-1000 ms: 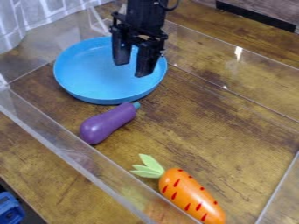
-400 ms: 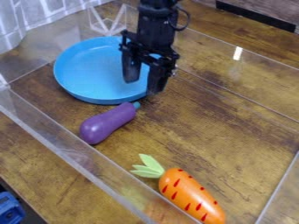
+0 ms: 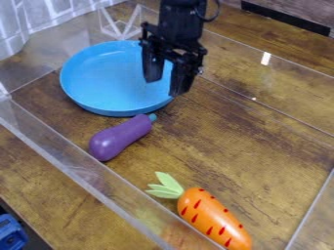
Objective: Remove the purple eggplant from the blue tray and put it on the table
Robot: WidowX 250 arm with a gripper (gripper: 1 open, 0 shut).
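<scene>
The blue tray (image 3: 94, 83) serves as the landmark here. It sits on the table (image 3: 229, 137), a dark brown wood-grain surface, and its raised rim runs all the way round in a bright blue, though the robot hides part of it on one side.

The purple eggplant (image 3: 119, 139) lies on the table, outside the blue tray, just beside the part of its rim that is nearest the camera. It rests on its side, slantwise, with the teal stem cap towards the blue tray and the plump, glossy purple end pointing away from it, down and to the left in the view.

The black gripper (image 3: 167, 81) reaches in from the top of the view and hangs over the side of the blue tray that is on the right in the view. Its two fingers are apart, one in front of the tray's blue surface and the other at the outer edge of the rim, with a gap between them. Nothing shows in that gap but the tray and its rim. Whether the fingertips touch the blue tray cannot be told from this view.

Relative to the gripper, the purple eggplant lies nearer the camera and a little to the left in the view, near the fingertips yet clearly apart from them. Neither finger is on it.

The orange carrot (image 3: 210, 218), with green leaves, lies well apart from the blue tray, towards the camera and to the right in the view. Its leafy end is turned towards the tray.
</scene>
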